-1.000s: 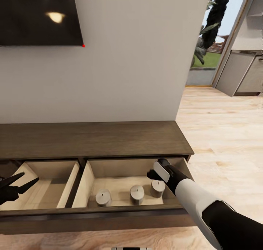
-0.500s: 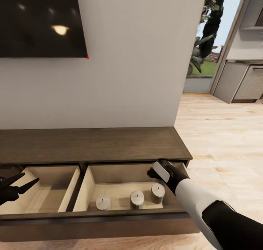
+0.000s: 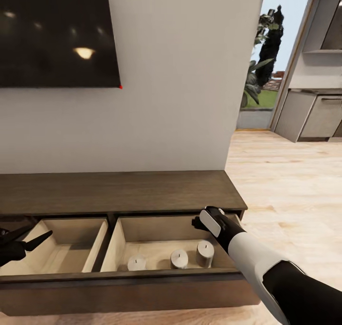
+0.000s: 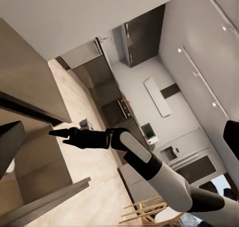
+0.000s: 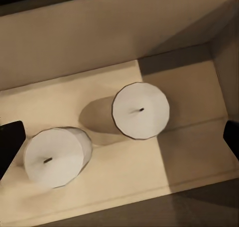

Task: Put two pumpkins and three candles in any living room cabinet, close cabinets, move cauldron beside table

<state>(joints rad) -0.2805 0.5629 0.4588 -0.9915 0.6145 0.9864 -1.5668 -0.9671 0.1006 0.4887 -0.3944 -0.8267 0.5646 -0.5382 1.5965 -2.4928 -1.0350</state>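
R gripper (image 3: 199, 223): over the rear right corner of the right drawer (image 3: 124, 237), fingers parted, empty, above the rightmost candle (image 3: 205, 253).
Right drawer, pulled out, pale inside: 3 candles upright in a row near the front, w/ middle candle (image 3: 179, 258) and left candle (image 3: 137, 262).
Left drawer (image 3: 92, 242): pulled out.
L gripper (image 3: 28, 237): fingers apart, empty, over left drawer's left end.
Cabinet (image 3: 118, 192): dark brown, against white wall under TV (image 3: 57, 35).
R arm: reaches in from lower right, forearm white.

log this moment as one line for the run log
three candles standing in open right drawer | left drawer open | right pincer above the candles, holding nothing | left pincer open over the left drawer
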